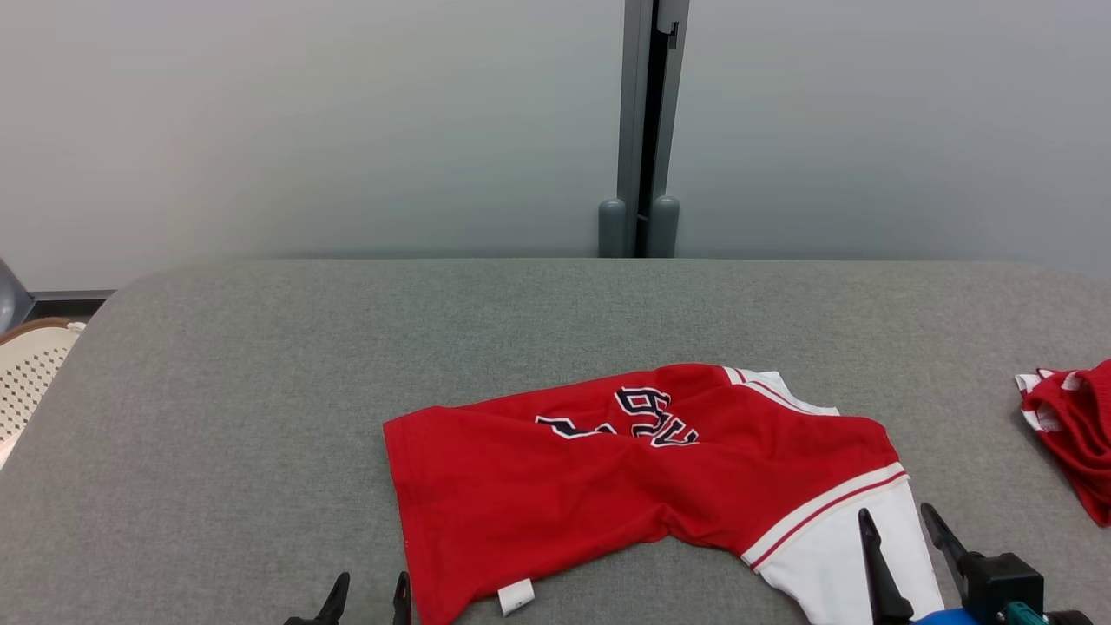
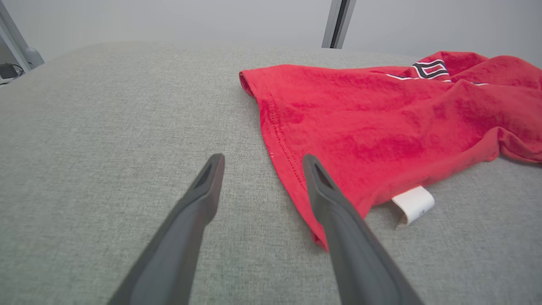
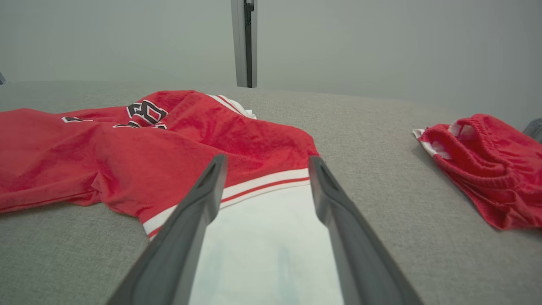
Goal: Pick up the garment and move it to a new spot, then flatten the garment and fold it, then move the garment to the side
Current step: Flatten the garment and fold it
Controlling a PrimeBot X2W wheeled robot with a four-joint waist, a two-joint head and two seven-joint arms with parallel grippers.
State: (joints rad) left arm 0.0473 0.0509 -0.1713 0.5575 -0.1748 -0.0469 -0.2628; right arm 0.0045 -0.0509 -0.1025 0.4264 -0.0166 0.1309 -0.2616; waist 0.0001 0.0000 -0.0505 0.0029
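Near edge of the table (image 1: 217,434): left end effector (image 1: 373,577) spread wide and empty, poised just beside the red hem of the garment (image 1: 608,477); a white tag (image 1: 516,597) pokes out close by.
Right front: right end effector (image 1: 895,510) likewise released, fingers straddling the white sleeve (image 1: 825,564), nothing clamped.
Centre: garment, a red jersey with dark lettering, lies rumpled and partly bunched on the grey table, not yet flat.
Handling: light, limp cloth, likely to sag and drag when lifted. The hem corner and sleeve edge look the surest holds, pinched low against the table.
Far right: second red garment (image 1: 1072,425), heaped, well apart.
Background: pale basket (image 1: 30,365) at far left; grey post (image 1: 644,130) behind the table.
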